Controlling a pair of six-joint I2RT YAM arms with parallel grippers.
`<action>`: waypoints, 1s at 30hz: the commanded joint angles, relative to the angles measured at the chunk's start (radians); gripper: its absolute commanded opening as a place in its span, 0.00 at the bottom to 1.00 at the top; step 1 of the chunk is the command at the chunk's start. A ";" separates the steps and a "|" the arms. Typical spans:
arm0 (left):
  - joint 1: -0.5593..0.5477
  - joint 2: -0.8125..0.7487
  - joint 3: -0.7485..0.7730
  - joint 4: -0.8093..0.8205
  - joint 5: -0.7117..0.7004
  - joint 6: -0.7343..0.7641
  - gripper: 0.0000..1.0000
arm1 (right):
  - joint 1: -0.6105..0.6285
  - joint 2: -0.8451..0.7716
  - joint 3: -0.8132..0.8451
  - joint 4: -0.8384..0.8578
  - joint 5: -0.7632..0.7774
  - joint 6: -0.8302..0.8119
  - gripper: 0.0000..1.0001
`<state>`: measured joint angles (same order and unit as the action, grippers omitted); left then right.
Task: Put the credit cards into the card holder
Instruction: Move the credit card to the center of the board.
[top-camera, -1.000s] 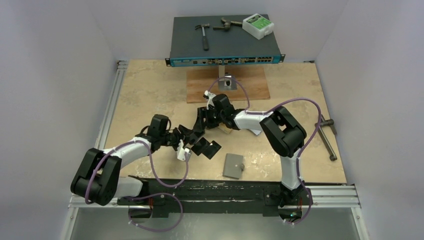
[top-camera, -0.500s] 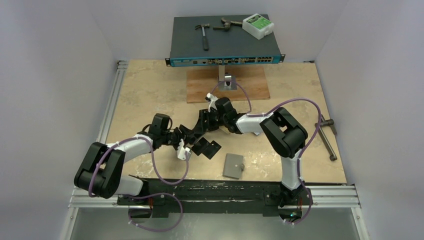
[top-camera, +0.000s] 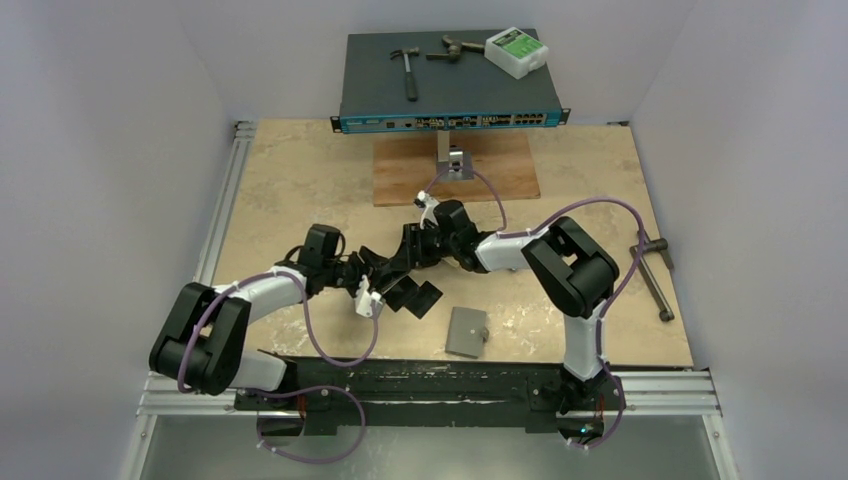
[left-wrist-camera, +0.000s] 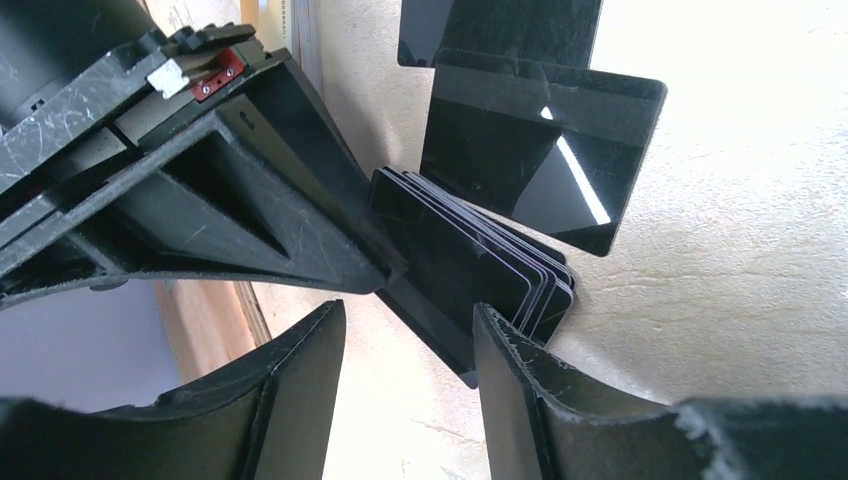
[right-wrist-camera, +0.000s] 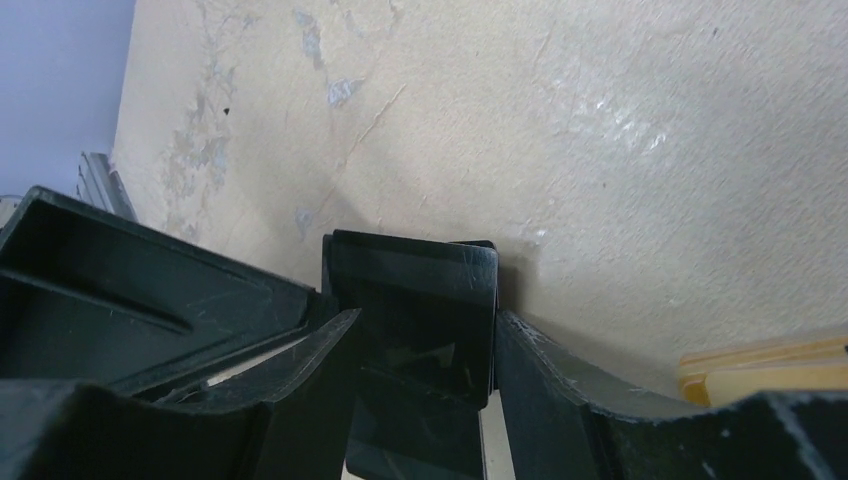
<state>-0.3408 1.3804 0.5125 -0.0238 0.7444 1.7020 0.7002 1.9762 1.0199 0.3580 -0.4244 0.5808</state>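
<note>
The grey card holder (top-camera: 464, 331) lies flat near the front edge, snap button up, apart from both grippers. A fanned stack of dark, backlit credit cards (left-wrist-camera: 490, 270) hangs above the table mid-scene. My right gripper (top-camera: 405, 258) is part open around the stack; in its wrist view the cards (right-wrist-camera: 410, 300) fill the space at the gripper (right-wrist-camera: 425, 335), touching both fingers. My left gripper (top-camera: 385, 283) is just beside them, and in its own view the gripper (left-wrist-camera: 410, 340) is open: bare table shows between the fingers, and the stack's lower corner brushes the right finger (left-wrist-camera: 520, 400).
Two loose glossy black cards lie right next to the stack. A wooden board (top-camera: 455, 170) and a network switch (top-camera: 450, 85) with a hammer stand at the back. A metal clamp (top-camera: 655, 275) lies at the right. A yellow flat edge (right-wrist-camera: 770, 365) shows at the right wrist view's right edge.
The right gripper's jaws have narrowed onto the card stack and its wrist has shifted slightly toward the near side. The left gripper has stayed in place.
</note>
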 joint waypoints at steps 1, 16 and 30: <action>-0.005 0.017 0.032 0.004 0.041 -0.001 0.50 | 0.009 -0.019 -0.045 -0.050 -0.018 0.021 0.51; -0.053 0.100 0.082 -0.087 -0.010 0.076 0.52 | 0.007 -0.005 -0.095 0.045 -0.043 0.087 0.51; -0.058 -0.004 0.180 -0.162 -0.103 -0.199 0.51 | 0.000 0.011 -0.062 -0.109 0.127 0.060 0.49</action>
<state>-0.4007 1.4490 0.6182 -0.1013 0.6739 1.6669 0.6926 1.9606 0.9382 0.4412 -0.4324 0.6807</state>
